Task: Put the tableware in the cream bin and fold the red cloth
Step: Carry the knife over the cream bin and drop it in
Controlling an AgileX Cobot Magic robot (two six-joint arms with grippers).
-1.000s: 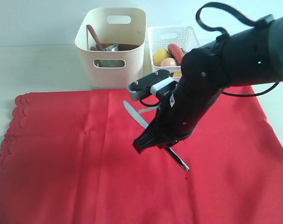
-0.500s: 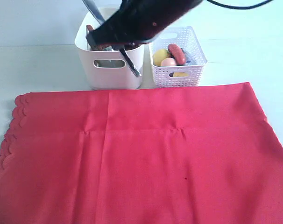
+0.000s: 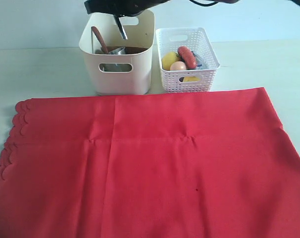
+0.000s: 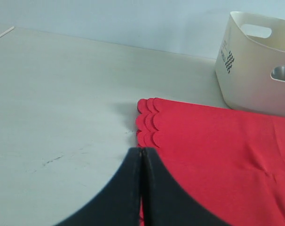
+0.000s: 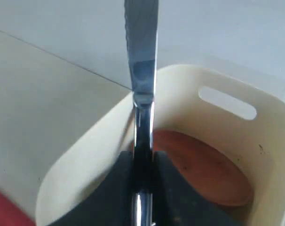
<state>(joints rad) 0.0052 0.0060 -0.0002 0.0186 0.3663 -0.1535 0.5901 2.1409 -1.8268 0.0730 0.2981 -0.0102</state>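
Right gripper (image 5: pixel 142 162) lifted off red cloth (image 3: pixel 150 163), now over cream bin (image 3: pixel 121 82), jaws pinching steel table knife (image 5: pixel 141 70); drop looks next. Left gripper (image 4: pixel 141 157) closed, empty, at cloth edge.

The cloth (image 3: pixel 155 163) covers the near table (image 3: pixel 36 69), scalloped edge to the left. Just behind its far edge stands the bin (image 3: pixel 140 74), left of centre, with the basket (image 3: pixel 187 85) just right of it. In the bin are a spoon (image 3: pixel 99 39), leaning at the left, a cup (image 3: pixel 116 51) and a plate (image 5: pixel 203 169). Food (image 3: pixel 178 62) lies in the basket. A knife (image 3: pixel 121 29) hangs above the bin's far side.
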